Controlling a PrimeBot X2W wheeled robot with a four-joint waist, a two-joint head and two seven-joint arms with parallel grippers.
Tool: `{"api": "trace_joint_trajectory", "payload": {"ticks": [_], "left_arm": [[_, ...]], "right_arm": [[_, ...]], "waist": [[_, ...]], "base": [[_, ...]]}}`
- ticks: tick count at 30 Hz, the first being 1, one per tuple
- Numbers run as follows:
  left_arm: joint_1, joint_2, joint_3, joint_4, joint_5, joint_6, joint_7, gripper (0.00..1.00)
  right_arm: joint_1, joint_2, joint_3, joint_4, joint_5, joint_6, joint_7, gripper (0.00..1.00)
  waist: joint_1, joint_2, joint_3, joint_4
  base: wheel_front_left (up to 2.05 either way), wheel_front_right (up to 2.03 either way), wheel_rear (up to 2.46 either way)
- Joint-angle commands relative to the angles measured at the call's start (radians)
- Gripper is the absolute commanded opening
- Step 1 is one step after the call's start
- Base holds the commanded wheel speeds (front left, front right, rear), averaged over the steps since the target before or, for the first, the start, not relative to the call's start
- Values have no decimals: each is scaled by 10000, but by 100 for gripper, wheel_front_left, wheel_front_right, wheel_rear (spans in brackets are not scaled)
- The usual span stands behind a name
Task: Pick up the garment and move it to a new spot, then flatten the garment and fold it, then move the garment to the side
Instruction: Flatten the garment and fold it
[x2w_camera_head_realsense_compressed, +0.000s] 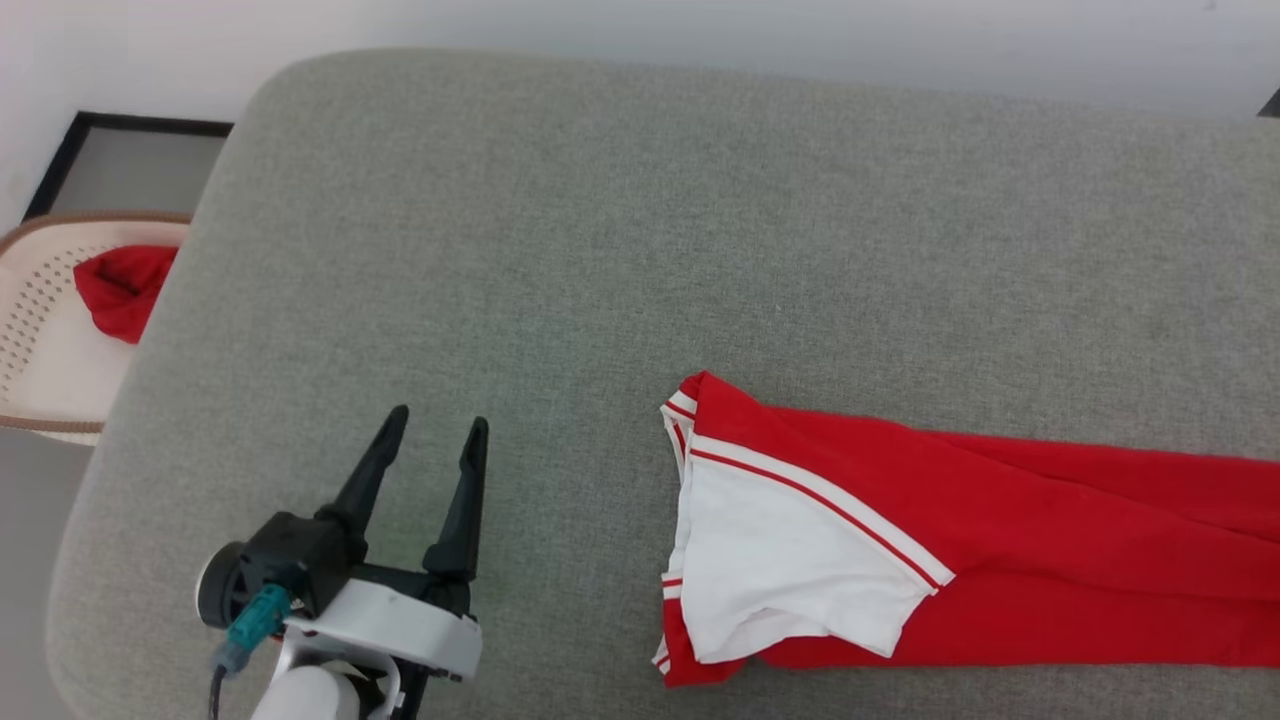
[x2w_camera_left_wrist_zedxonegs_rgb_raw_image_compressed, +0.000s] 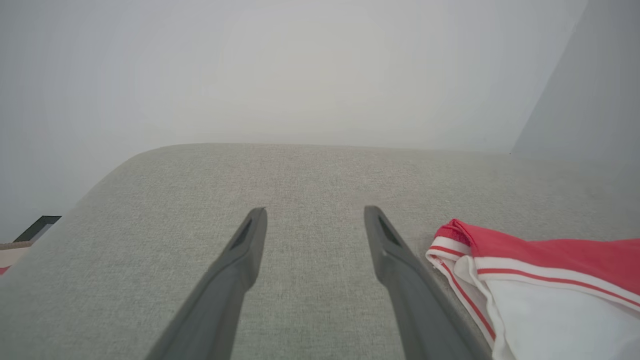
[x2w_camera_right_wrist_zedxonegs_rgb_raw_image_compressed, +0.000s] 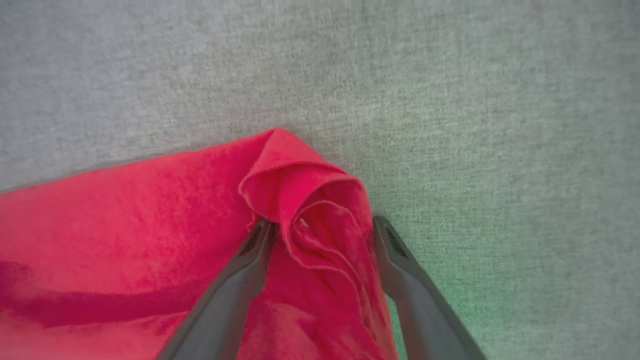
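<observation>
The fingers (x2w_camera_head_realsense_compressed: 462, 500) of my left gripper (x2w_camera_head_realsense_compressed: 440, 418) stand wide apart with nothing between them, well above bare fabric. The right gripper (x2w_camera_right_wrist_zedxonegs_rgb_raw_image_compressed: 322, 222) is spread just as wide, its two fingers straddling a rolled-up fold of red cloth. I can't tell whether they touch that fold, but they are not pinched on it. Everything sits on the big grey cushion (x2w_camera_head_realsense_compressed: 640, 220). The garment (x2w_camera_head_realsense_compressed: 1000, 540) lies on the near right part of it, long axis running left to right across my head view. Its white sleeve (x2w_camera_head_realsense_compressed: 780, 560) and striped trim are at the end that points toward my left gripper. That gripper is off to the left with open cushion between, though from its wrist camera the striped edge looks close beside its right finger. So the right arm is plainly the nearer one, sitting over the cloth, and I judge any lift or drag starts there. The garment's right end runs out of my head view, so I can't see its full length. I also can't tell which part the right fingers bracket, hem or corner. No lettering is visible. Far left, beside the cushion, a pale basket (x2w_camera_head_realsense_compressed: 30, 380) holds a red cloth lump (x2w_camera_head_realsense_compressed: 120, 290).
</observation>
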Motion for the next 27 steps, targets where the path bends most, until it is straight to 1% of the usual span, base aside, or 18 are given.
{"api": "trace_joint_trajectory", "payload": {"ticks": [1, 2, 3, 4, 7, 10, 13, 19, 27], "left_arm": [[-86, -33, 48, 17, 105, -38, 7, 100], [-90, -106, 141, 50, 189, -114, 7, 100], [-92, -166, 235, 94, 249, -178, 7, 100], [-99, -225, 338, 134, 332, -238, 7, 100], [-116, -346, 600, 220, 525, -367, 7, 100], [-100, -459, 833, 230, 704, -451, 7, 100], [-85, -552, 1016, 146, 755, -521, 7, 100], [16, -603, 1263, 44, 697, -607, 7, 100], [178, -458, 1336, -117, 466, -605, 7, 100]], "right_arm": [[190, 552, 297, 295, -61, -12, 133, 52], [221, 615, 328, 290, -82, -9, 162, 38], [225, 676, 364, 294, -87, -3, 192, 17], [217, 719, 381, 280, -86, -3, 213, 0], [191, 778, 456, 189, -103, -3, 221, 0], [17, 723, 362, 23, -53, -6, -85, 0], [-229, 619, 175, -91, -135, -15, -619, 0], [-514, 20, -542, 67, -649, -27, -1612, 0], [-838, -1101, -2102, 702, -1931, -15, -2972, 0]], "waist": [[0, 0, 102, 9], [0, 0, 122, 9], [0, 0, 137, 5], [0, 0, 150, -1], [0, 0, 195, -56], [0, 0, 245, -190], [0, 0, 291, -384], [0, 0, 567, -866], [0, 0, 890, -1372]], "base": [[0, 0, 0], [0, 0, 0], [0, 0, 0], [0, 0, 0], [0, 0, 0], [0, 0, 0], [0, 0, 0], [0, 0, 0], [0, 0, 0]]}}
